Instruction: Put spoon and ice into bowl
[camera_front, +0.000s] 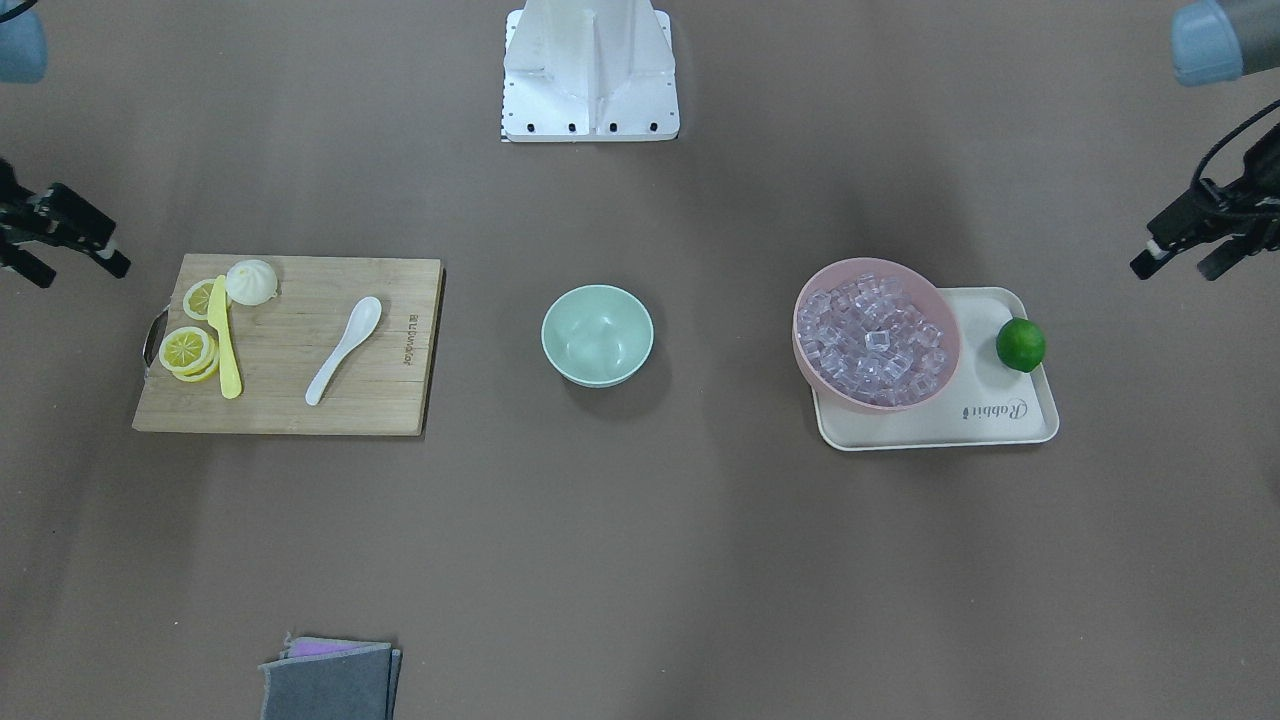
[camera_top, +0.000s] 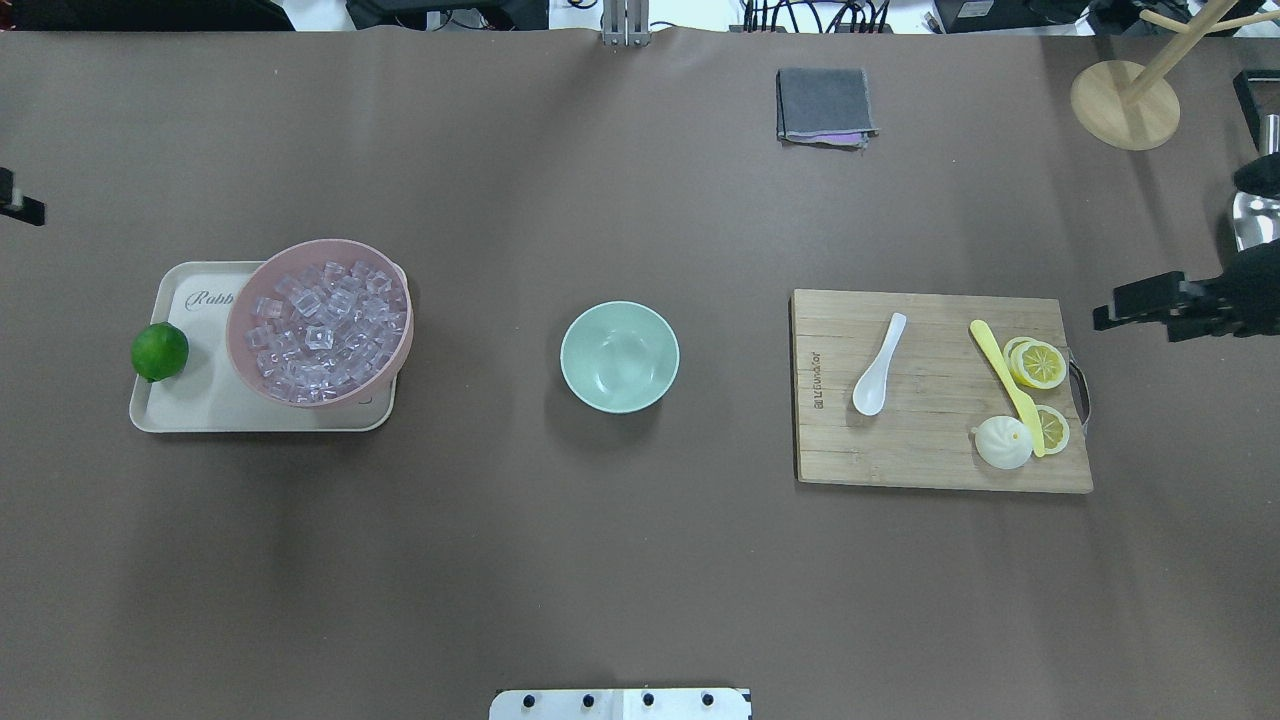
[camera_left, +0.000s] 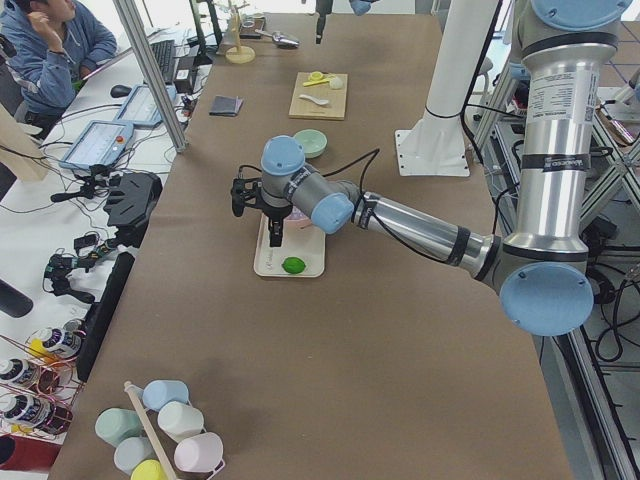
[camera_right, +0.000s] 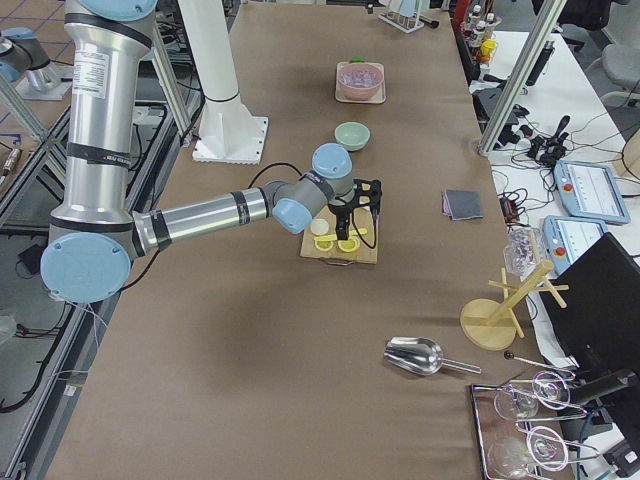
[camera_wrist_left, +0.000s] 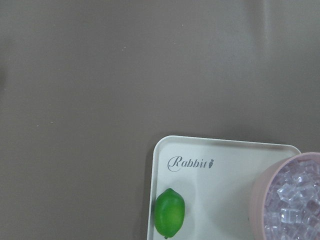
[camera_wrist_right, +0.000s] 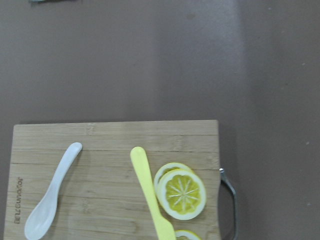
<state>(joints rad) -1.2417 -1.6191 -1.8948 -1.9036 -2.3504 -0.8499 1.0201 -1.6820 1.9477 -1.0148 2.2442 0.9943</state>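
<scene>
The white spoon (camera_front: 345, 348) lies on a wooden cutting board (camera_front: 290, 410), scoop toward the robot; it also shows in the overhead view (camera_top: 878, 365) and the right wrist view (camera_wrist_right: 50, 200). The mint-green bowl (camera_front: 597, 335) stands empty at the table's middle (camera_top: 619, 356). Many clear ice cubes (camera_front: 875, 340) fill a pink bowl (camera_top: 245, 300) on a cream tray (camera_front: 1000, 425). My left gripper (camera_front: 1172, 272) hovers open and empty beyond the tray's outer end. My right gripper (camera_front: 82, 275) hovers open and empty beyond the board's outer end.
On the board lie a yellow plastic knife (camera_front: 225, 340), lemon slices (camera_front: 188, 350) and a white bun (camera_front: 251, 281). A lime (camera_front: 1020, 344) sits on the tray. A folded grey cloth (camera_front: 330, 680) lies at the far edge. A wooden stand (camera_top: 1125, 105) and a metal scoop (camera_top: 1255, 215) are at the right end.
</scene>
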